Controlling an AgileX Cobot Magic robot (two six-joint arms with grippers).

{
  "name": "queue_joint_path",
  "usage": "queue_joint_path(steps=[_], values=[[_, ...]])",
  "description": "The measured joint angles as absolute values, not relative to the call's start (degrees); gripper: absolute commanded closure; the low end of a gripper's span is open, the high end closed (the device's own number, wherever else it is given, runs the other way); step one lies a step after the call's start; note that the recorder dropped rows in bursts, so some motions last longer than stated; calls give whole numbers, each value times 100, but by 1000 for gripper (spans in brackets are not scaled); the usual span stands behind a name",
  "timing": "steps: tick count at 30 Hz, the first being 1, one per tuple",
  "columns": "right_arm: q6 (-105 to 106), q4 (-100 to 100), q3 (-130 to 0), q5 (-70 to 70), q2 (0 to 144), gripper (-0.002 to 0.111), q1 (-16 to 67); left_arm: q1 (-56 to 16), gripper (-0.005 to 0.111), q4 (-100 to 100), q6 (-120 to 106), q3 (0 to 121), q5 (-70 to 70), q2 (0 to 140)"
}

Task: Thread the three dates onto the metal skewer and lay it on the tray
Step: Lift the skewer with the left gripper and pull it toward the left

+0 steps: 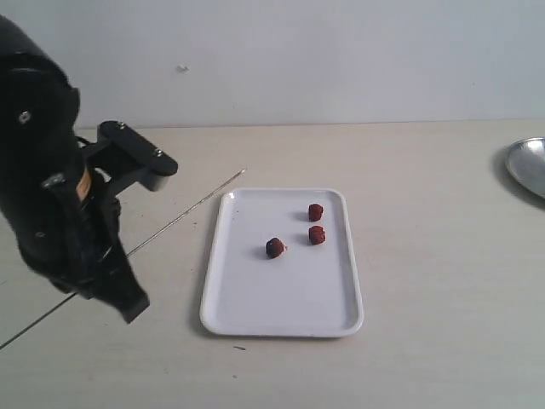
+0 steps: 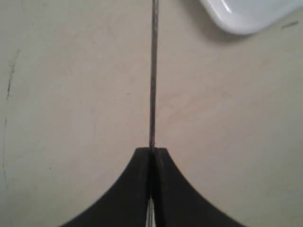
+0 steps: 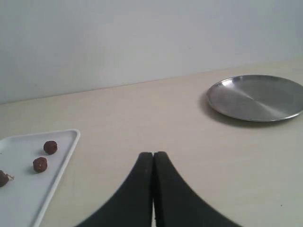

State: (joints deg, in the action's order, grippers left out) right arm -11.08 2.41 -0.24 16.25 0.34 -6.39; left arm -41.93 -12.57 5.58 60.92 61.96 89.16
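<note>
While the left claw [image 2: 151, 152] grasps the metal skewer [image 1: 183, 215], we see the right claw [image 3: 153, 153] clenched on nothing.

We find the left claw's jaws pinched onto the thin rod, which runs straight out from between them over the worktop [image 1: 426, 256]. Its tip ends near the far left corner of the tray [image 1: 281, 298], apart from the rim, and its other end runs off the lower left edge of the exterior view. On the tray, one date [image 1: 316, 212] and a second date [image 1: 317, 234] sit close together toward the right rim, while the darkest date [image 1: 275, 247] lies apart from them nearer the middle. The right claw's jaws press together above the worktop, with the tray on one side and a round metal dish [image 3: 255, 97] well apart on the other.
</note>
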Motion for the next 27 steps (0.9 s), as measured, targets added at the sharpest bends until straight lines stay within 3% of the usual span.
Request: queue_joint_path(steps=[12, 22, 27], values=[[-1108, 477, -24, 1296, 34, 108, -639, -4193, 107, -1203, 510, 4970, 5581, 7889], [-1133, 558, -24, -710, 34, 108, -639, -4193, 107, -1181, 867, 4388, 5063, 7875], [-2518, 582, -24, -1788, 34, 108, -639, -4193, 107, -1246, 669, 4380, 5103, 7865]])
